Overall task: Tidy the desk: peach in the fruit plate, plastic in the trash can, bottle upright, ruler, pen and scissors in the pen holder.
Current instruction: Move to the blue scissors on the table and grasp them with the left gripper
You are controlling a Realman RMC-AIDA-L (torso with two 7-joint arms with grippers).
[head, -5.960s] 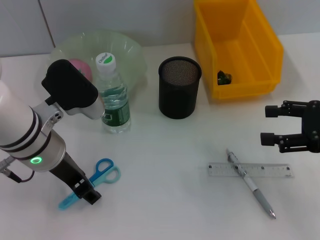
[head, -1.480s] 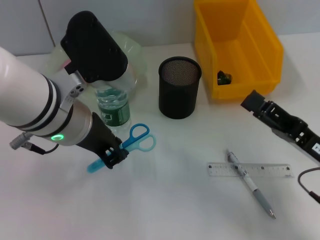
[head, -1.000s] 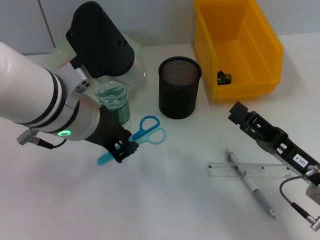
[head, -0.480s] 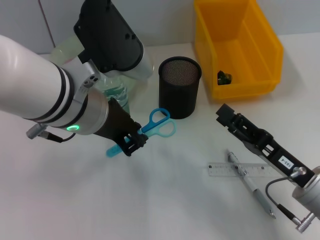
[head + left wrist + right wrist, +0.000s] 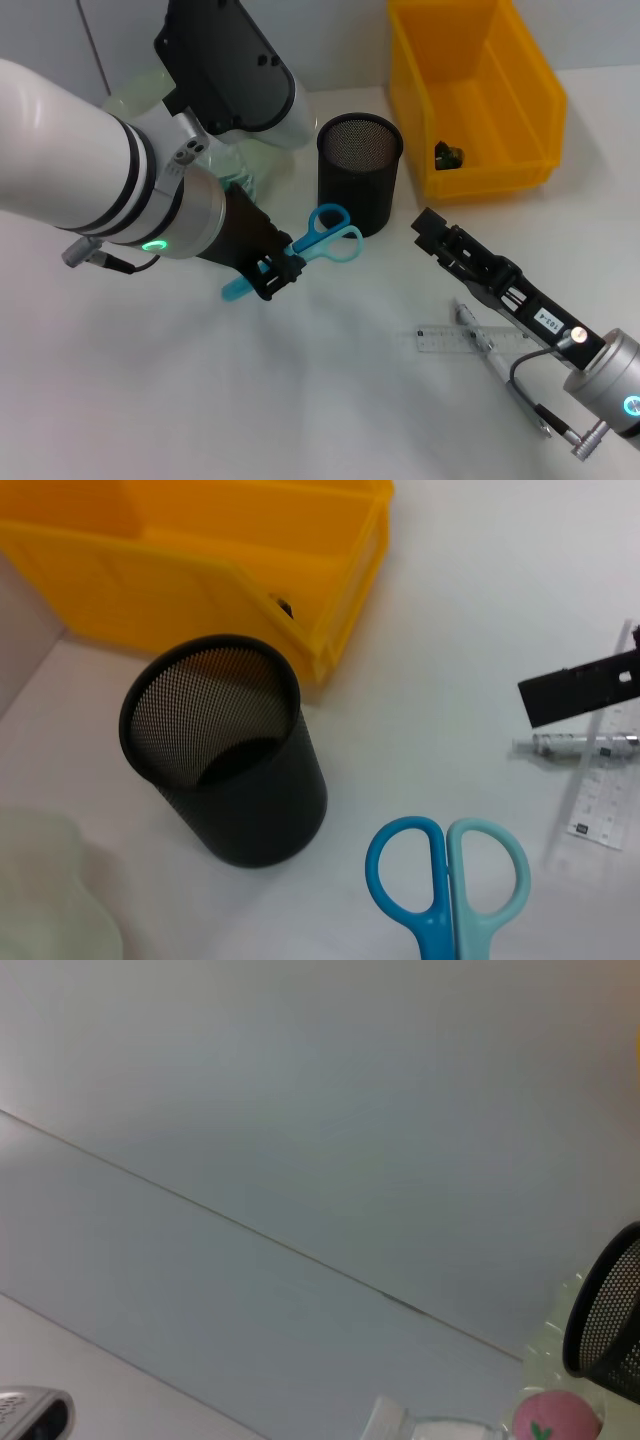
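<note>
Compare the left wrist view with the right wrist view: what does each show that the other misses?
Left wrist only: the scissors handles, yellow bin, ruler, pen and the right gripper. Right wrist only: the peach and the bottle top. Both: the pen holder, seen whole from the left wrist and only as an edge from the right, and the plate.

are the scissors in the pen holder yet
Not yet. The left pincer holds the scissors by the blades, beside the mesh pen holder, which looks empty.

Left end effector (image 5: pixel 275 277) clamped, raised at centre-left; right end effector (image 5: pixel 428 228) reaching forward, raised at right.
</note>
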